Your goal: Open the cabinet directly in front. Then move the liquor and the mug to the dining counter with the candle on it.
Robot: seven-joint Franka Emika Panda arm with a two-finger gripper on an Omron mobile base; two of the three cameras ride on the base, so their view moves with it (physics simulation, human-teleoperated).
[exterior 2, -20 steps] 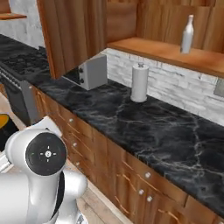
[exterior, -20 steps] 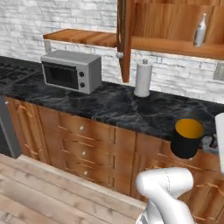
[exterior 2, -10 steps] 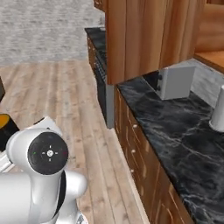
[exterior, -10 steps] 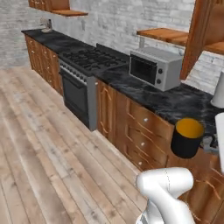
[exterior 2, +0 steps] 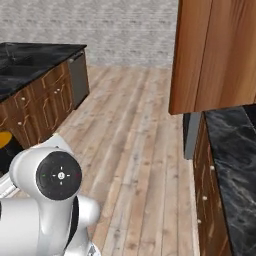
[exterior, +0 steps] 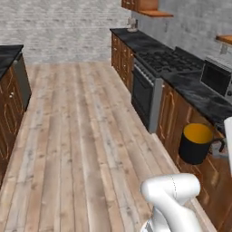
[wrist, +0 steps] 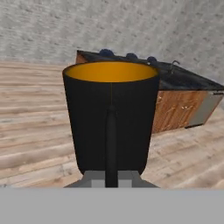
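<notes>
The mug (exterior: pixel 195 143), black with a yellow-orange inside, hangs in the air at the right, in front of the wooden drawer fronts. My gripper (wrist: pixel 111 177) is shut on the mug's handle (wrist: pixel 111 135), and the mug (wrist: pixel 110 113) stands upright right before the hand camera. A sliver of the mug (exterior 2: pixel 4 142) peeks out at the left edge of the right base view. The dining counter (wrist: pixel 183 79), a black marble slab on wooden fronts, lies across the floor with dark-blue stools (wrist: pixel 106 52) behind it. Its end also shows as the dining counter (exterior 2: pixel 30 57). The liquor is out of view.
Wide wooden floor (exterior: pixel 81 131) stretches ahead. A kitchen run with a stove (exterior: pixel 165 61) and a microwave (exterior: pixel 216 77) lines the right side. A reddish-brown wooden cabinet panel (exterior 2: pixel 215 55) hangs close at the upper right, above a black marble counter (exterior 2: pixel 235 155).
The whole scene has swung as the base turns away from the wall cabinet towards the open floor and the dining counter. The mug stays in my shut gripper.
</notes>
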